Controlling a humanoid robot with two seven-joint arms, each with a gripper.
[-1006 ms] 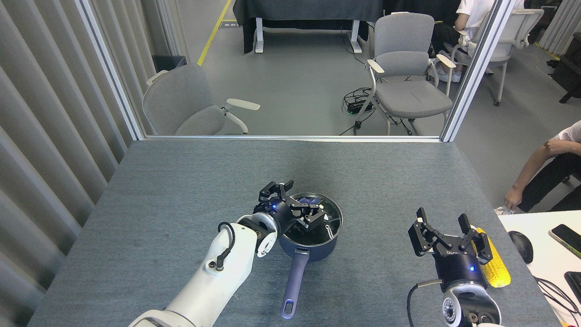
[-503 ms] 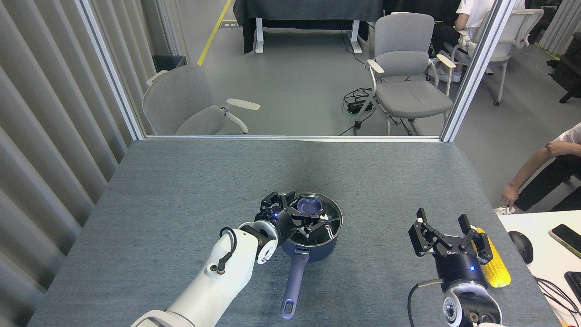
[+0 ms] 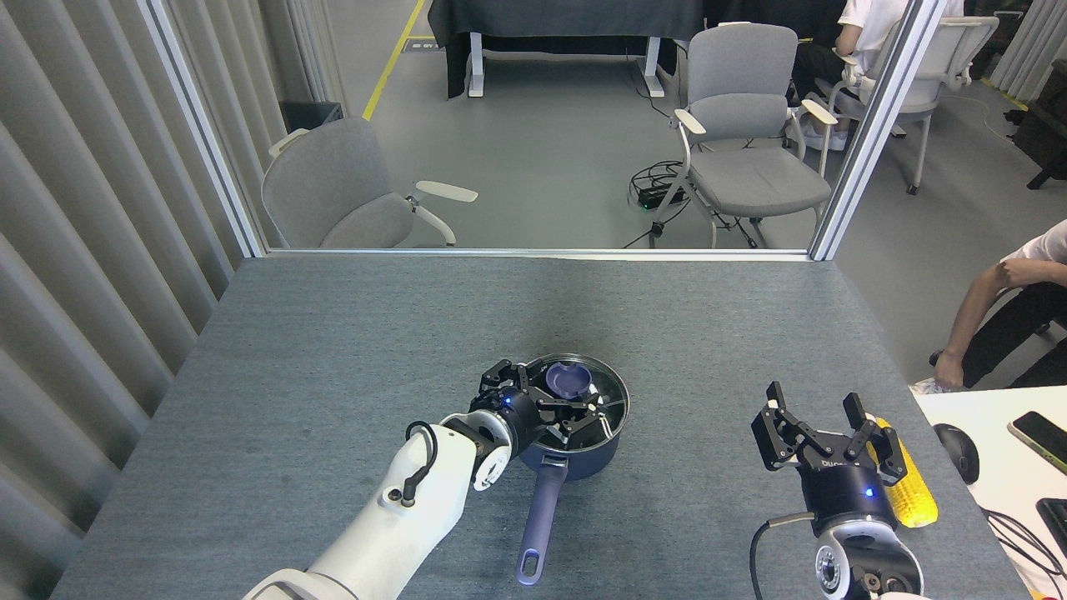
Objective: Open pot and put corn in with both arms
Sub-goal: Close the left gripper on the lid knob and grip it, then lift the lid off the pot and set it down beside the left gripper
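The dark blue pot [image 3: 583,457] stands mid-table, its lavender handle [image 3: 538,521] pointing toward me. A glass lid [image 3: 613,398] with a lavender knob [image 3: 568,381] covers it. My left gripper [image 3: 543,398] hangs low over the lid's near-left part, open, its fingers [image 3: 503,375] spread just beside the knob and holding nothing. The yellow corn [image 3: 907,485] lies on the table at the right. My right gripper [image 3: 821,423] stands open immediately left of the corn, nothing between its fingers.
A white side table [image 3: 1000,492] at the right carries a mouse [image 3: 957,450] and a phone [image 3: 1038,435]. A seated person's arm [image 3: 975,312] reaches down beyond the table's right edge. Grey chairs stand past the far edge.
My left gripper has dropped lower over the lid. The right arm and corn have stayed put. The person's hand shifted slightly.
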